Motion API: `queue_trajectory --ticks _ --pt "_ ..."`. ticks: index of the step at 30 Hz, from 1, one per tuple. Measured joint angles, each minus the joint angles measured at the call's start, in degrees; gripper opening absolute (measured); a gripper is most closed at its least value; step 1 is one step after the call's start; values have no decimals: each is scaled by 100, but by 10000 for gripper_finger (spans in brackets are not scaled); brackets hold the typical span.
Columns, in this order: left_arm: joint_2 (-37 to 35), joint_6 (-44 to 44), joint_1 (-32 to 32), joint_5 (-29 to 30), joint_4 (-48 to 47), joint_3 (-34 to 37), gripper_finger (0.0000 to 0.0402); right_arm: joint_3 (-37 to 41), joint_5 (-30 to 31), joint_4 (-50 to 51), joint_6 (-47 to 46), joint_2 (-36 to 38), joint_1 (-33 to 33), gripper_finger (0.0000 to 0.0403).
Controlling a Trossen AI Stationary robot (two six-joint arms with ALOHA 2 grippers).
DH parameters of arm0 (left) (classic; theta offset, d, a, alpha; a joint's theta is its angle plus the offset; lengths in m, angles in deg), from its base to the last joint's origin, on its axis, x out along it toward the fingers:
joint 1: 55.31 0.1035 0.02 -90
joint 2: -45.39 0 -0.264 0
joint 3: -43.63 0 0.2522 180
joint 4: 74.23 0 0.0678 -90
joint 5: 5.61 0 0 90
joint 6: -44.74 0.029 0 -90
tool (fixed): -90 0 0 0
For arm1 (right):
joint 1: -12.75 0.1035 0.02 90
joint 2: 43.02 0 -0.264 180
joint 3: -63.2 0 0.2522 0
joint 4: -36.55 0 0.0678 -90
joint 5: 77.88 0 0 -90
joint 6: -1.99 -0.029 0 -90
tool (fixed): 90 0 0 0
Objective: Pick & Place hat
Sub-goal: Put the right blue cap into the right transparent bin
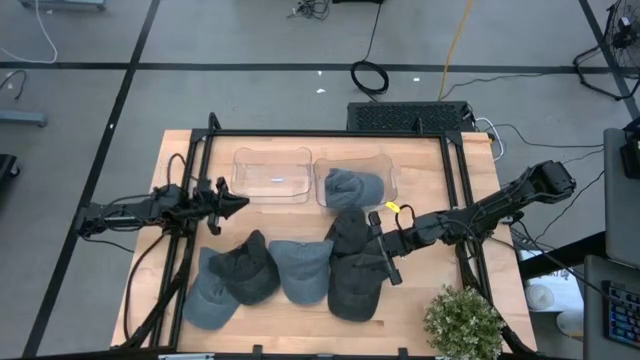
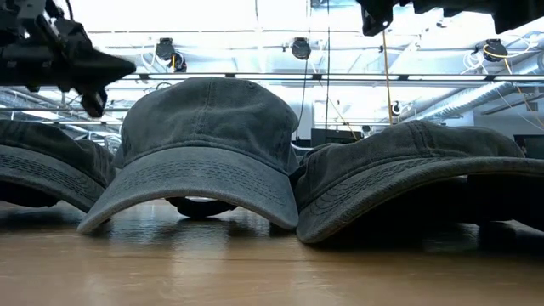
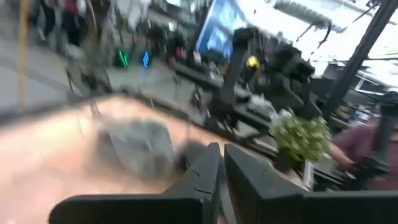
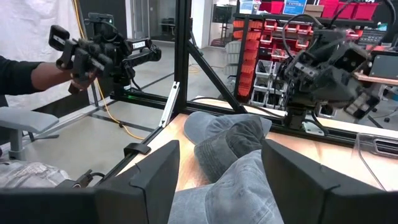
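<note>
Several hats lie in a row on the wooden table (image 1: 180, 150), brims down: two at the left (image 1: 228, 280), a blue-grey one (image 1: 300, 268) and dark ones (image 1: 352, 270). Another grey hat (image 1: 352, 187) lies in the right clear bin (image 1: 388, 172). My right gripper (image 1: 366, 250) hangs open and level above the dark hats, and its wrist view shows hats (image 4: 229, 142) below the gap between its fingers (image 4: 152, 174). It is high over the hats (image 2: 374, 15). My left gripper (image 1: 240, 203) moves, shut, at the table's left, above the wood (image 3: 221, 163).
An empty clear bin (image 1: 270, 175) stands left of the filled one at the far side. A potted plant (image 1: 462, 322) sits at the near right corner. The black frame rails (image 1: 455, 190) run along the table's sides. A person's arm (image 4: 25, 74) shows beyond the table.
</note>
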Motion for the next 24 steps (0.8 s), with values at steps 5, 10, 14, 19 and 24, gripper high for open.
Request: queue_trajectory --ticks 5,10,14,19,24 --pt "243 -294 -165 -617 -68 9 31 0 2 -16 0 0 -6 213" --pt "1061 161 -786 -433 405 -263 31 -2 25 -52 2 0 -13 213" --pt "2121 136 -1284 64 396 -890 33 -2 26 -108 26 0 -13 212" --pt "3891 235 -1876 134 407 -2151 76 -2 26 -128 24 0 -13 212" --pt "5972 770 -2386 401 -557 -3766 151 -2 27 -126 -17 0 -13 212"
